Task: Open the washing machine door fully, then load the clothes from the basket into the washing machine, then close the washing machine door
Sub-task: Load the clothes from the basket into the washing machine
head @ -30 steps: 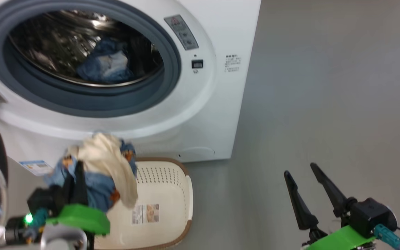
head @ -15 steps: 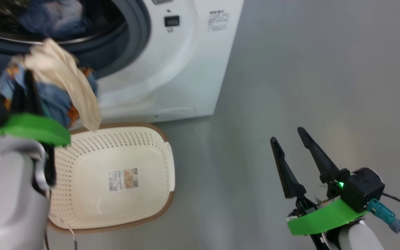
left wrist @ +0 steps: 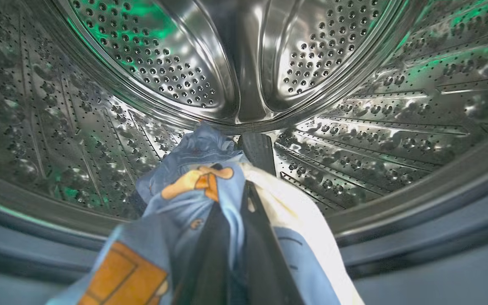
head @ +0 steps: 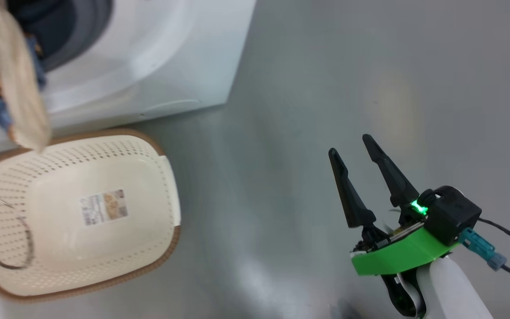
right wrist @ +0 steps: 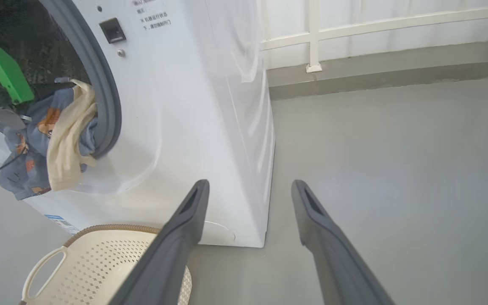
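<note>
My left gripper (left wrist: 237, 199) is shut on the clothes (left wrist: 197, 186), a light-blue bundle with orange patches and cream fabric. It holds them at the mouth of the steel drum (left wrist: 244, 63). In the right wrist view the clothes (right wrist: 62, 131) hang over the grey gasket (right wrist: 104, 97) of the washing machine (right wrist: 193, 106). The head view catches the cream fabric of the clothes (head: 16, 88) at its left edge, above the basket (head: 168, 195), which has nothing in it but its label. My right gripper (head: 349, 143) hovers open over the floor, to the right of the basket. The door is out of view.
Grey floor (head: 326, 66) stretches to the right of the washing machine (head: 148, 66). A thin cable (head: 16, 248) loops over the basket's left side. A white railing and a low ledge (right wrist: 354, 38) run behind the machine. The basket (right wrist: 100, 267) stands right before the machine's front.
The head camera has swung to the right. My left gripper has carried the clothes from above the basket into the drum's mouth. The right gripper has stayed open.
</note>
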Controlling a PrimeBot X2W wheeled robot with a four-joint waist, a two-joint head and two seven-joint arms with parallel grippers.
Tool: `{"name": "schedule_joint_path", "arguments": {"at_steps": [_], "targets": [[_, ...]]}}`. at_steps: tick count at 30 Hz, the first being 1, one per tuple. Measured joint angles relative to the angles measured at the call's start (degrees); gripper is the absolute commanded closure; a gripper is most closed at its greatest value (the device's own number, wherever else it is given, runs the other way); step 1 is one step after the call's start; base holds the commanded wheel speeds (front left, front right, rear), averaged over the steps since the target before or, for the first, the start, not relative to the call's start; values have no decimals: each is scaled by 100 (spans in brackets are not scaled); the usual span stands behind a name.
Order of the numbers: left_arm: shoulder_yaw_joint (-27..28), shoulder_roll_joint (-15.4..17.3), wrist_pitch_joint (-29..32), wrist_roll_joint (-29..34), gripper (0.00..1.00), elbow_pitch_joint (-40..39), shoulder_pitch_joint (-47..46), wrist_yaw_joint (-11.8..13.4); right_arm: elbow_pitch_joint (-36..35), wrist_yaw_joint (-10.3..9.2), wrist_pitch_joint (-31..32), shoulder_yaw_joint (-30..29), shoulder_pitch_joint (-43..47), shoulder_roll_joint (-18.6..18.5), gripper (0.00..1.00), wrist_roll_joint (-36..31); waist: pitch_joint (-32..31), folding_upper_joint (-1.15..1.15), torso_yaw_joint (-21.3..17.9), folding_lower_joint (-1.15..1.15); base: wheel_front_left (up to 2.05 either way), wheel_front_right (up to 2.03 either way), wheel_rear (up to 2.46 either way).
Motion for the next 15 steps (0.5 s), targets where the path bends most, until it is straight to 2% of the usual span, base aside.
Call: {"name": "schedule_joint_path", "arguments": {"at_steps": [7, 12, 15], "targets": [[13, 523, 759, -14, 100, 98, -970, -47, 9, 0, -7, 55, -243, 1, 0, 282, 432, 0, -331, 0, 0, 0, 0], [73, 834, 676, 151, 100, 66, -1440, 8, -31, 0, -7, 98, -308, 2, 0, 349, 678, 0, -546, 0, 0, 0, 0], [80, 918, 389, 261, 100, 32, -1705, 74, -40, 0, -8, 112, -309, 4, 0, 378, 804, 0, -639, 0, 0, 0, 0]]}}
